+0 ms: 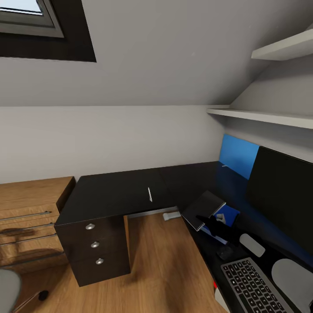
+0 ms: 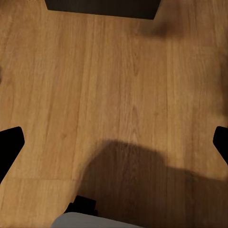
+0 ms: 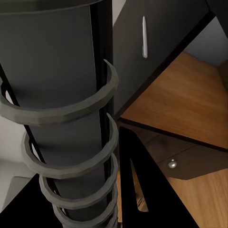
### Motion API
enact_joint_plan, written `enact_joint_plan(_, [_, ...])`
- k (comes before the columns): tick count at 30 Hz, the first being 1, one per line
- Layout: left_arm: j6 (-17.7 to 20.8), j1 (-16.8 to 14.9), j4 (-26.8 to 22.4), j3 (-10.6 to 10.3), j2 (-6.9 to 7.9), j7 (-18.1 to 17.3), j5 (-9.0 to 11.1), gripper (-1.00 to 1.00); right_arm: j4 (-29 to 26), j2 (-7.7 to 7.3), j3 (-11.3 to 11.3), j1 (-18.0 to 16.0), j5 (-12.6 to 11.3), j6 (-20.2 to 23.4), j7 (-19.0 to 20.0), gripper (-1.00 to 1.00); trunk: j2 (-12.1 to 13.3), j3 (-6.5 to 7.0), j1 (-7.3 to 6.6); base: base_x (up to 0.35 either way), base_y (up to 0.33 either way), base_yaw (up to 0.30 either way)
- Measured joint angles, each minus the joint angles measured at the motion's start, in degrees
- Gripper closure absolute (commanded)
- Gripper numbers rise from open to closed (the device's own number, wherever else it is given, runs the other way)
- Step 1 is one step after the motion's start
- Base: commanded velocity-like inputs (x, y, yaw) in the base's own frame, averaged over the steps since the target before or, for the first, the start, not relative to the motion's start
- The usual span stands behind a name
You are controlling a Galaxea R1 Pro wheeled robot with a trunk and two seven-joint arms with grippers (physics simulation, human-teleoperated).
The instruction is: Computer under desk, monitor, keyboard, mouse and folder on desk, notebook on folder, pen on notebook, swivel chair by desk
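Looking down from the head camera, the L-shaped desk (image 1: 117, 191) fills the middle and right of the view. The pen (image 1: 149, 194) lies flat on the desk's black top, near the inner corner of the L. The right gripper (image 1: 208, 220) holds the notebook (image 1: 203, 209) tilted above the desk, over the blue folder (image 1: 228, 216). The mouse (image 1: 251, 244) sits just on the near side of the folder, the keyboard (image 1: 252, 284) beside the mouse, and the monitor (image 1: 282, 191) stands at the desk's rear edge. The drawers (image 1: 96, 250) hang under the desk's left wing; the wood cabinet (image 1: 30, 217) stands just left of it.

In the left wrist view, the left gripper (image 2: 114, 142) is spread wide over bare wood floor (image 2: 95, 85), holding nothing.

In the right wrist view, the notebook's spiral binding (image 3: 76, 142) is pinched close to the camera; the pen (image 3: 144, 37) rests on the desk beyond it.
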Motion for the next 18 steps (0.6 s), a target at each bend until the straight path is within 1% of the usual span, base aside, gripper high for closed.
enact_joint_plan(13, [0.0, 0.0, 0.0, 0.0, 0.05, 0.0, 0.0, -1.0, 0.0, -0.03, 0.0, 0.0, -0.3, 0.3, 0.0, 1.0, 0.0, 0.0, 0.0, 0.0, 0.0, 0.0])
enact_joint_plan(18, [0.0, 0.0, 0.0, 0.0, 0.05, 0.0, 0.0, -1.0, 0.0, -0.12, -0.1, 0.0, -0.4, 1.4, 0.1, 1.0, 0.0, 0.0, 0.0, 0.0, 0.0, 0.0])
